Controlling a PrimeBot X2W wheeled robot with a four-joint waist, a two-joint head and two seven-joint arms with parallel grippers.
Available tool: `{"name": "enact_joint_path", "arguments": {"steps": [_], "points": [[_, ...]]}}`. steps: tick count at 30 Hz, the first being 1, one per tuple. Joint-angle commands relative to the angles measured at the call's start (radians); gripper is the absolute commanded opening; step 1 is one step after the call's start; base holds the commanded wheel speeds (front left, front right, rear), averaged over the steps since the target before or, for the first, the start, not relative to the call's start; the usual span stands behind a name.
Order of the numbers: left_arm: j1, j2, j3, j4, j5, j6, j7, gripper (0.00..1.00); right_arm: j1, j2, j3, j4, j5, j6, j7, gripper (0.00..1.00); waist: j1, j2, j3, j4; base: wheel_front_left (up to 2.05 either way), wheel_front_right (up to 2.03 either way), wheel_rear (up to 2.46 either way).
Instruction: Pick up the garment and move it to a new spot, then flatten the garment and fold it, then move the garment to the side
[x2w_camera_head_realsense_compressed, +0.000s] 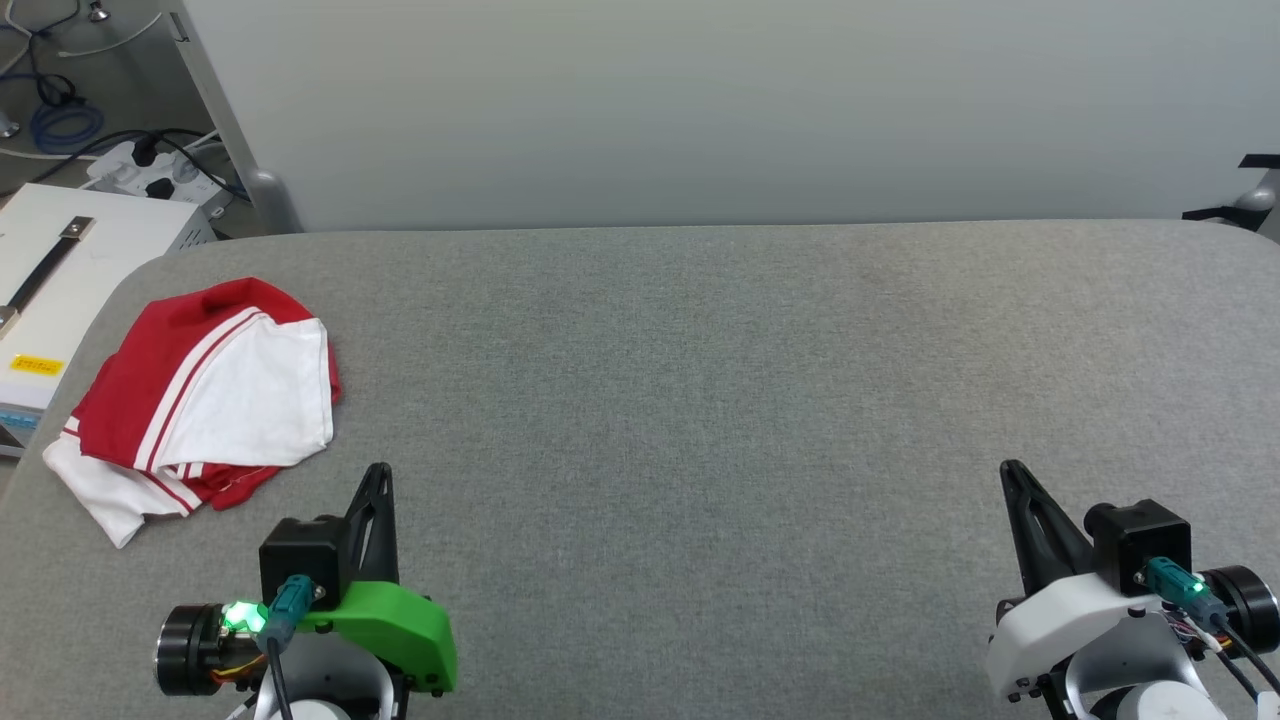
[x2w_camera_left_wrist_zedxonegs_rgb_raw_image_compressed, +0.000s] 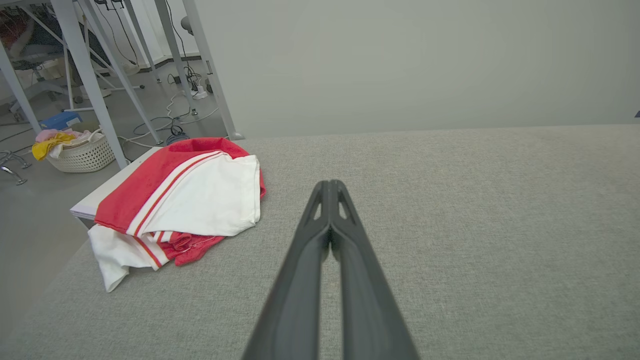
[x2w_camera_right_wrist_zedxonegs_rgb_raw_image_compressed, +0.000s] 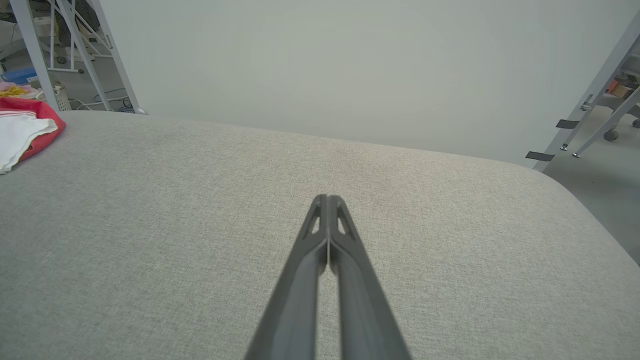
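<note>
A red and white garment (x2w_camera_head_realsense_compressed: 205, 390) lies folded in a loose bundle at the far left edge of a grey padded table (x2w_camera_head_realsense_compressed: 700, 400), just inside that edge. The left gripper (x2w_camera_head_realsense_compressed: 380, 470) rests near it, fingers pressed together and holding nothing. The right gripper (x2w_camera_head_realsense_compressed: 1010, 468) sits well apart at the lower right, also closed and empty.

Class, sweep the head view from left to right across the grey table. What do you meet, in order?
garment → left gripper → right gripper
</note>
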Motion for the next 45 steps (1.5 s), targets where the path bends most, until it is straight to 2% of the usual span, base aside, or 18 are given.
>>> {"name": "enact_joint_path", "arguments": {"steps": [1, 44, 45], "points": [[-0.018, -0.005, 0.000, -0.002, 0.009, 0.004, -0.001, 0.00, -0.016, 0.001, -0.002, -0.004, -0.010, -0.001, 0.000, 0.00, 0.0000, -0.0001, 0.000, 0.000, 0.00, 0.00, 0.00], [-0.018, -0.005, 0.000, -0.002, 0.009, 0.004, -0.001, 0.00, -0.016, 0.001, -0.002, -0.004, -0.010, -0.001, 0.000, 0.00, 0.0000, -0.0001, 0.000, 0.000, 0.00, 0.00, 0.00], [0.000, 0.000, 0.000, 0.000, 0.000, 0.000, 0.000, 1.00, 0.000, 0.000, 0.000, 0.000, 0.000, 0.000, 0.000, 1.00, 0.0000, -0.0001, 0.000, 0.000, 0.00, 0.00, 0.00]]}}
